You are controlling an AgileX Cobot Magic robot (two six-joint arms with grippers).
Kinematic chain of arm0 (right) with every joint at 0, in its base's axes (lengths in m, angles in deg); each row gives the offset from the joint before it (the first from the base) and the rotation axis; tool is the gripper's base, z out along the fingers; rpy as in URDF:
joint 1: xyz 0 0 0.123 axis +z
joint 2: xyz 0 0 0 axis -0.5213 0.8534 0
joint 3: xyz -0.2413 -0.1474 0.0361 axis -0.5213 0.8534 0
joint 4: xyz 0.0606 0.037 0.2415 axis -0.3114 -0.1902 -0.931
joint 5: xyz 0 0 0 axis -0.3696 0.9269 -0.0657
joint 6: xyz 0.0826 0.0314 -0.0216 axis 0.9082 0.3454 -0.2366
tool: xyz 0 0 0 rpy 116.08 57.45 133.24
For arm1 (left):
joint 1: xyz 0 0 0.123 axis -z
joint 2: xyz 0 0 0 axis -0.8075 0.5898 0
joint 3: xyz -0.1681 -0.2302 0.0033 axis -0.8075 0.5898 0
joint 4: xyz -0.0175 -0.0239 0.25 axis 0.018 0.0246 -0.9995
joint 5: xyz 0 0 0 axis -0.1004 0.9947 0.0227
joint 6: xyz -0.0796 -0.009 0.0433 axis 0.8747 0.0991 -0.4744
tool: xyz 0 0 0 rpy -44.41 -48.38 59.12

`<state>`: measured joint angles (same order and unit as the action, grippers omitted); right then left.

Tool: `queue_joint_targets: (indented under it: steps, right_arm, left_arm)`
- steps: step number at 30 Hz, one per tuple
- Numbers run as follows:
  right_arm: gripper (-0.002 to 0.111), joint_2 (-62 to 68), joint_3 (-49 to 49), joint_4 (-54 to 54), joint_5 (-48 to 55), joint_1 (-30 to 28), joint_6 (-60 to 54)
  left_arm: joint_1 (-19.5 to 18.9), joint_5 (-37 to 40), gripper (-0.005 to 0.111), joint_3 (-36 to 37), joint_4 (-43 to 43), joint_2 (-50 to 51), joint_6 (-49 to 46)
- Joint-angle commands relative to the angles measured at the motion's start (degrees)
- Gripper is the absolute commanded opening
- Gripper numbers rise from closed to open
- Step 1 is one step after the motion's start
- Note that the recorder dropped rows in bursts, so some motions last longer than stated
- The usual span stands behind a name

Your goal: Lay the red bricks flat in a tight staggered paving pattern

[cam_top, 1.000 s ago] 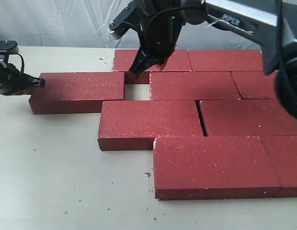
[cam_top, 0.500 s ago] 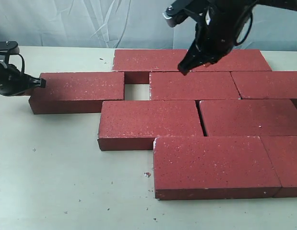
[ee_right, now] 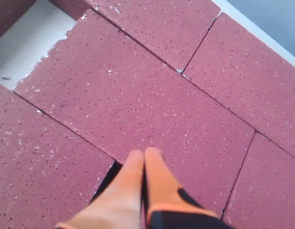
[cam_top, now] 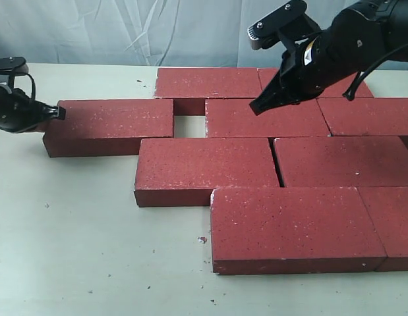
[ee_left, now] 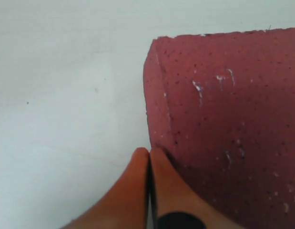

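Note:
Several red bricks lie flat in staggered rows. The leftmost brick (cam_top: pixel 108 125) (ee_left: pixel 228 119) stands apart from the middle brick (cam_top: pixel 266 117) (ee_right: pixel 152 95), and a bare gap (cam_top: pixel 189 125) (ee_right: pixel 33 43) lies between them. My left gripper (cam_top: pixel 58 112) (ee_left: pixel 149 151) is shut and empty, with its tips against the left end of that leftmost brick. My right gripper (cam_top: pixel 256 107) (ee_right: pixel 145 153) is shut and empty, its tips well above the middle brick's top. A narrow dark slit (cam_top: pixel 277 164) separates the two bricks of the row in front.
The back-row brick (cam_top: pixel 207 82) borders the gap from behind. The front-row bricks (cam_top: pixel 204 168) (cam_top: pixel 296 227) sit closer to the camera. Pale tabletop (cam_top: pixel 72 237) spreads left and front, with small crumbs. A wrinkled sheet (cam_top: pixel 124 29) hangs behind.
My right arm has swung right from above the gap to over the middle brick. The left gripper and the leftmost brick have shifted slightly right, narrowing the gap a little.

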<state>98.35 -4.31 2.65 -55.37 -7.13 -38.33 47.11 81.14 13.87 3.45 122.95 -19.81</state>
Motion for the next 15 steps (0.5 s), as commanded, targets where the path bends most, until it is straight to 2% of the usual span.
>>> queue_joint_targets:
  steps: [1,7,15]
  right_arm:
    - [-0.001,-0.4,0.2,-0.1,-1.1,-0.2,0.2]
    - [-0.001,-0.4,0.2,-0.1,-1.1,-0.2,0.2]
    - [-0.001,-0.4,0.2,-0.1,-1.1,-0.2,0.2]
  left_arm:
    - [2.4,0.0,0.000,0.0,0.9,-0.1,-0.5]
    - [5.2,-1.5,0.000,0.0,1.7,-0.1,-2.9]
    - [6.6,-3.6,0.000,-0.1,2.7,0.8,-2.9]
